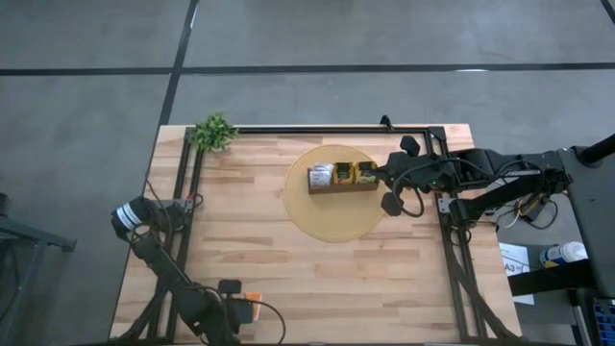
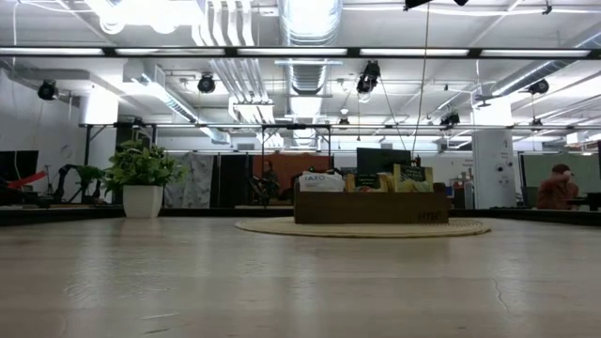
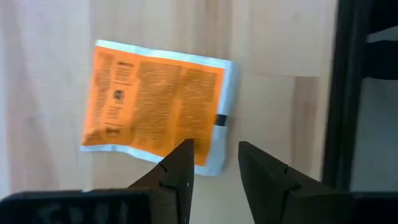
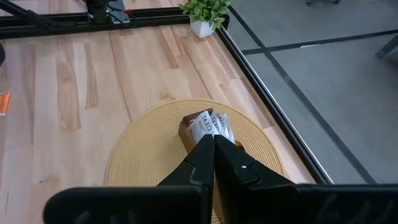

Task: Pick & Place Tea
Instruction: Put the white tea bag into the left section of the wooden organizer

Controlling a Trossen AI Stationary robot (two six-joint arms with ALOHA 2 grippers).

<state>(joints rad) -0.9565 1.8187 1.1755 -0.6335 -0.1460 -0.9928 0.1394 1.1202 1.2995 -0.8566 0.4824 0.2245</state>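
Observation:
An orange-and-white tea sachet (image 3: 155,106) lies flat on the wooden table near its near-left corner (image 1: 252,300). My left gripper (image 3: 214,152) points down over it, open, with the sachet's white-edged corner (image 3: 219,140) showing in the gap between the two fingertips. I see no touch. A brown wooden box (image 1: 341,178) holding several sachets (image 4: 208,124) stands on a round woven mat (image 1: 332,216). My right gripper (image 4: 213,146) hovers shut above the box's right end (image 1: 382,176).
A small potted plant (image 1: 213,132) stands at the far left corner. Black frame rails (image 1: 452,250) run along the table's left, right and far sides, and one rail (image 3: 348,93) passes close beside the sachet. Bare wood lies between the mat and the near edge.

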